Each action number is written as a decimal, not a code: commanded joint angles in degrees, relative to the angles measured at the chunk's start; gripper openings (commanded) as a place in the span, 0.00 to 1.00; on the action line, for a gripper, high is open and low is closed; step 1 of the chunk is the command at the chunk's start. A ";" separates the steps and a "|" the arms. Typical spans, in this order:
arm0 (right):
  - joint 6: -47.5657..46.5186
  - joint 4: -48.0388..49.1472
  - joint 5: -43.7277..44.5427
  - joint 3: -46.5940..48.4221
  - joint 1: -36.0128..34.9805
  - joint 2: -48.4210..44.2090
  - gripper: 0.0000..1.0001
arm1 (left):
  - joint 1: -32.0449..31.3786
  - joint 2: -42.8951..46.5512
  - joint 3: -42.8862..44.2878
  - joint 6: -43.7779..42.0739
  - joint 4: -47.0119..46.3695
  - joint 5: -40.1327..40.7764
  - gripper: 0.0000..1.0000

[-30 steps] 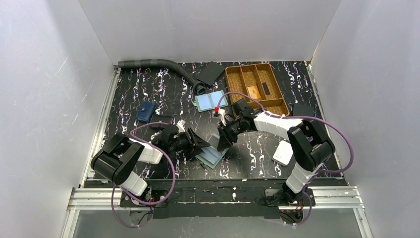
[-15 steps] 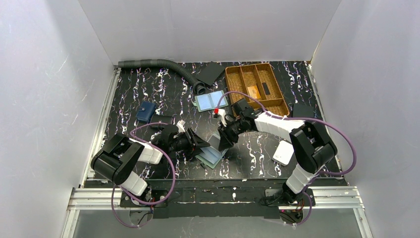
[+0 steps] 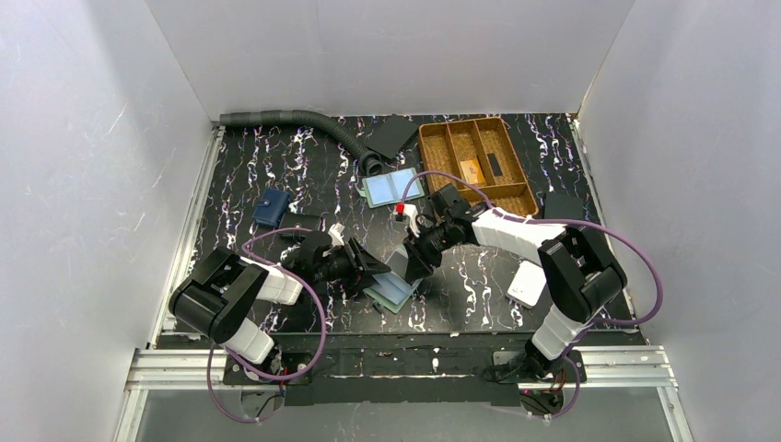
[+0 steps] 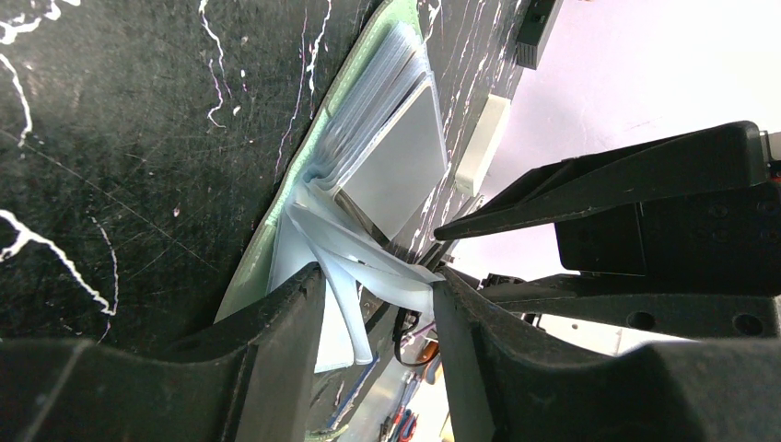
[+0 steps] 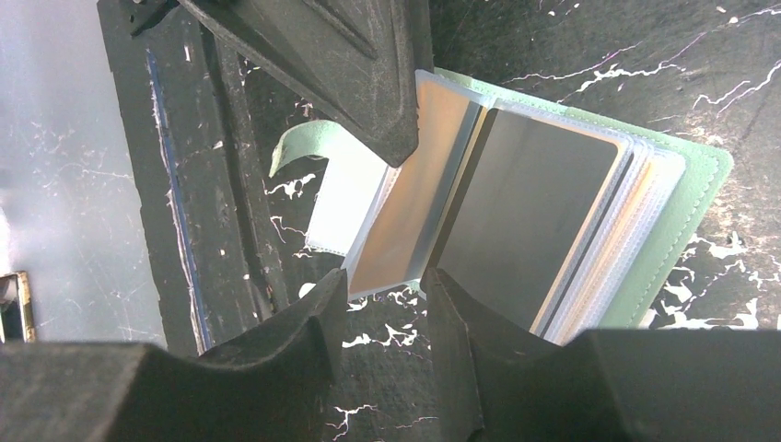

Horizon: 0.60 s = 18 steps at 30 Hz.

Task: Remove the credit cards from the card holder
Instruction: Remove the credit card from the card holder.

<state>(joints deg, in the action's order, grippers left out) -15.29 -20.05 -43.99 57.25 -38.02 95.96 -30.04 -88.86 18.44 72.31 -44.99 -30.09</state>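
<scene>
Though splayed open, mint-edged card holder (image 5: 702, 189)

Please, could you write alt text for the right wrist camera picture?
An open mint-green card holder lies on the black marbled table, a dark grey card showing in its clear sleeves. The right claw stands open at the sleeves' near edge; a left claw finger reaches in from the top.

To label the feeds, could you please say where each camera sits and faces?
Top external: above and behind the robot, looking down at the table; both arms show.
Left wrist: on the left arm, facing the card holder past the left jaws.
Right wrist: on the right arm, facing it past the right jaws.
Shared by both wrists: the card holder.
</scene>
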 commanded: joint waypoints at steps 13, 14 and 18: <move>-0.80 -0.51 -1.34 1.93 -1.06 -2.05 0.47 | 0.42 -0.69 -1.03 -0.59 2.72 0.29 0.45; -0.88 -0.53 -0.55 1.94 -1.48 -2.00 0.47 | 0.40 -0.62 -0.95 -0.57 2.72 0.29 0.45; -0.29 -0.01 2.74 1.81 -1.77 -2.07 0.41 | 0.42 -0.53 -1.21 -0.53 2.72 0.30 0.45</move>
<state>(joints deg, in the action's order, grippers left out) -15.29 -20.03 -43.46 57.25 -39.42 95.55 -30.04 -88.86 18.44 72.66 -44.99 -30.11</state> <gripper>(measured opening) 0.429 0.447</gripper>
